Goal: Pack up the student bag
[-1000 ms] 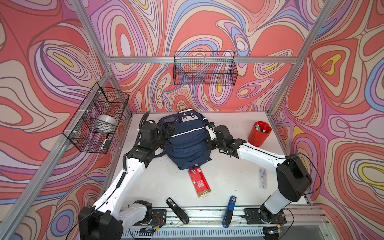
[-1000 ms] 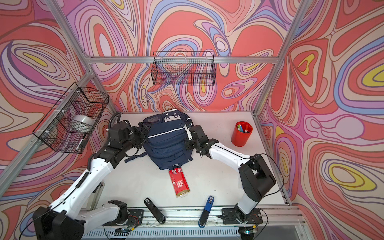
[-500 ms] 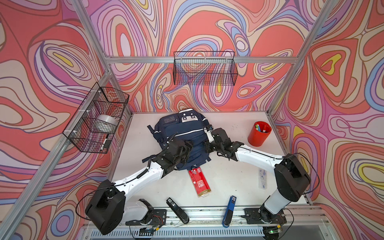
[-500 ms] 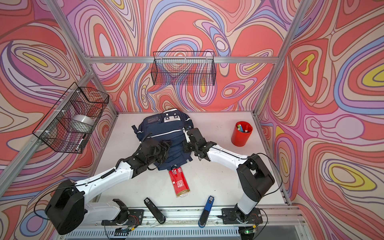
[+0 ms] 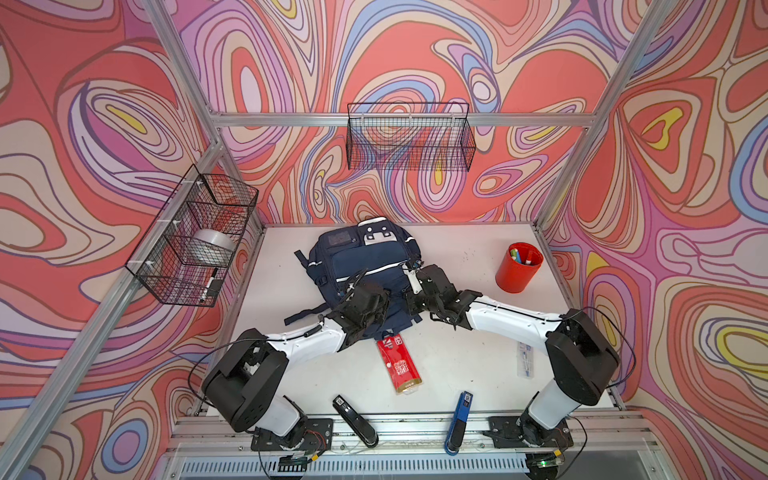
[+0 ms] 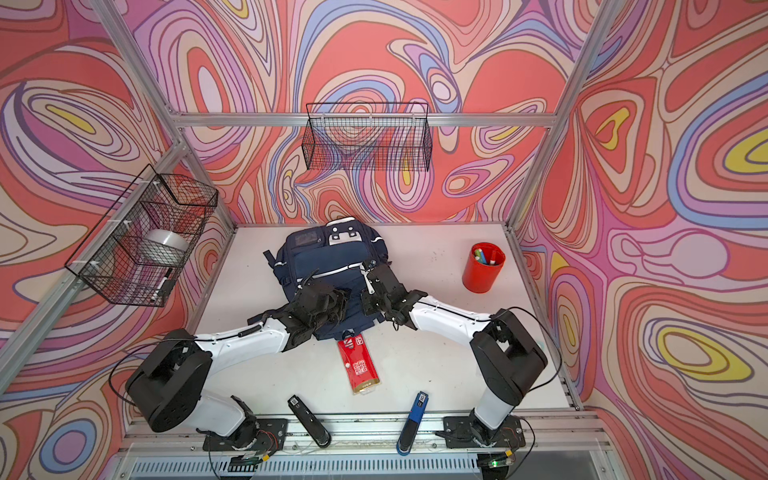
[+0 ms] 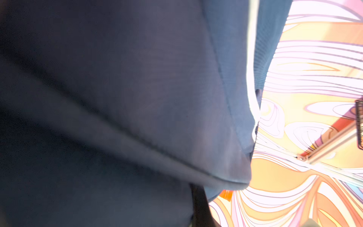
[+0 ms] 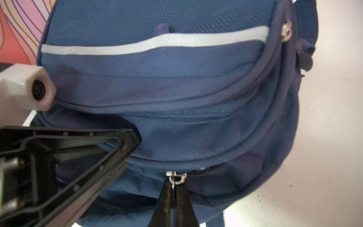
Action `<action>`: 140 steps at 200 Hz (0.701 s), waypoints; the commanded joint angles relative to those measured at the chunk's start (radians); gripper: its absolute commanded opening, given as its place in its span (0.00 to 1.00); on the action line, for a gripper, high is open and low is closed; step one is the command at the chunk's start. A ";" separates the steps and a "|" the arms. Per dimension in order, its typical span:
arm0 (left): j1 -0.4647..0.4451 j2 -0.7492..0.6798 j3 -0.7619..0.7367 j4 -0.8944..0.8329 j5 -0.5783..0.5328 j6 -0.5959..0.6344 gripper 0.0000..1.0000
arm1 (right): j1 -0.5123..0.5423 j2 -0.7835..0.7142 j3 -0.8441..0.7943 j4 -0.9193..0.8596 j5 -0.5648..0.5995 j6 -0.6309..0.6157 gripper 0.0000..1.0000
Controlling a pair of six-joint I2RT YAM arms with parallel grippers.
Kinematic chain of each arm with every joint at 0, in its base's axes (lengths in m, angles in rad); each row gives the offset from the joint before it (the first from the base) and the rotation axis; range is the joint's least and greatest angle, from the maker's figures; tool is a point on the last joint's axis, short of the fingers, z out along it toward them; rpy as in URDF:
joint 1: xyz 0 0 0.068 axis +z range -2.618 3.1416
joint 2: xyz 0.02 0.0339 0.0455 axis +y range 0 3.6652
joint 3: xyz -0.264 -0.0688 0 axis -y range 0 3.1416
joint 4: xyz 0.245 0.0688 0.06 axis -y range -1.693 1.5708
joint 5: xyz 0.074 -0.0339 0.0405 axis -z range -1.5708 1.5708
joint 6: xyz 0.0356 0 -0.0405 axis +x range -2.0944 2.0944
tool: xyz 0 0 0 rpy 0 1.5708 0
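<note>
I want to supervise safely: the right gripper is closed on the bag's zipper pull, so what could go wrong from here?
1. The right gripper pinches the small zipper pull only at its fingertips; it may slip out when pulled.
2. The left gripper is shut over the student bag, but its hold on the fabric is not visible; the bag might slide and push the red packet at its edge.

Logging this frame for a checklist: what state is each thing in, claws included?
student bag: lying flat on the table, front up
right claw: shut on the zipper pull
left claw: shut, on the bag's lower front; grip hidden
red cup: upright, pens inside
red packet: lying flat near the bag's bottom edge
black stapler: lying flat, closed
blue stapler: lying flat, closed
</note>
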 commanded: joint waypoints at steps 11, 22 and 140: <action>-0.002 -0.110 -0.011 -0.082 0.014 0.044 0.00 | -0.049 0.018 0.019 -0.021 0.035 -0.059 0.00; 0.010 -0.150 -0.022 -0.112 0.033 0.055 0.00 | -0.093 0.026 0.028 -0.014 -0.002 -0.075 0.00; 0.145 -0.417 -0.056 -0.339 0.232 0.187 0.00 | -0.269 0.415 0.370 -0.002 -0.108 -0.195 0.00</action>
